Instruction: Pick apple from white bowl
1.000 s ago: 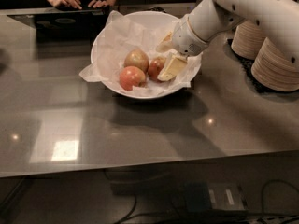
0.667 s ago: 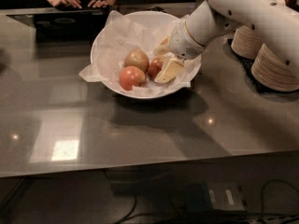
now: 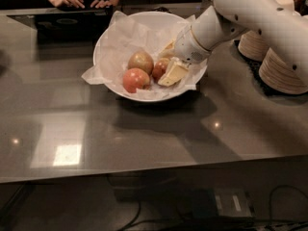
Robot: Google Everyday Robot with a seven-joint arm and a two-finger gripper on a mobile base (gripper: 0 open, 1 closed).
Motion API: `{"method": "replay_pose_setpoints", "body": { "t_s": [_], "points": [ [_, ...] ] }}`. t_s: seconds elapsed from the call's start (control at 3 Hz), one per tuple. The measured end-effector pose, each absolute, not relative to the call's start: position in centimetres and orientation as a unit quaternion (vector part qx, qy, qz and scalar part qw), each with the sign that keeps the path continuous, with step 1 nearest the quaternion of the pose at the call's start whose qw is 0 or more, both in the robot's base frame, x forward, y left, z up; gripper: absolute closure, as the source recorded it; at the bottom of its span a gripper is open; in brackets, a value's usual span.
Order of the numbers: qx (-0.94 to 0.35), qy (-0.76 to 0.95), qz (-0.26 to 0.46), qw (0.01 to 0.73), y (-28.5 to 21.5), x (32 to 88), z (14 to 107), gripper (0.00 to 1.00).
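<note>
The white bowl, wide and lined with crinkled white paper, stands at the back middle of the grey table. It holds three apples. The deep dull red apple lies at the right. A yellow-tan apple and a paler pink-red apple lie to its left. My gripper reaches down into the bowl from the right and sits right at the deep red apple, partly covering it. The apple rests in the bowl.
Stacks of small beige disposable bowls stand at the right, behind my white arm. A person's hands rest at the far edge by a dark tray. The table's front edge runs across the bottom.
My arm has shifted slightly to the left over the bowl. The gripper stays at the deep red apple, and the apples have not moved.
</note>
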State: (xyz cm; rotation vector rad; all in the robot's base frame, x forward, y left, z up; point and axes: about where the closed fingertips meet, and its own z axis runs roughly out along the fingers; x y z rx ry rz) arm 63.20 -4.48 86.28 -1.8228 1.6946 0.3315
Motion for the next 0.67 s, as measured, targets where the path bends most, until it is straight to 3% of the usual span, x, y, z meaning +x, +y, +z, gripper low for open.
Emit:
{"method": "replay_pose_setpoints", "body": {
  "t_s": [0.67],
  "points": [
    [-0.689, 0.638, 0.132, 0.317, -4.48, 62.94, 86.53, 1.00]
  ]
}}
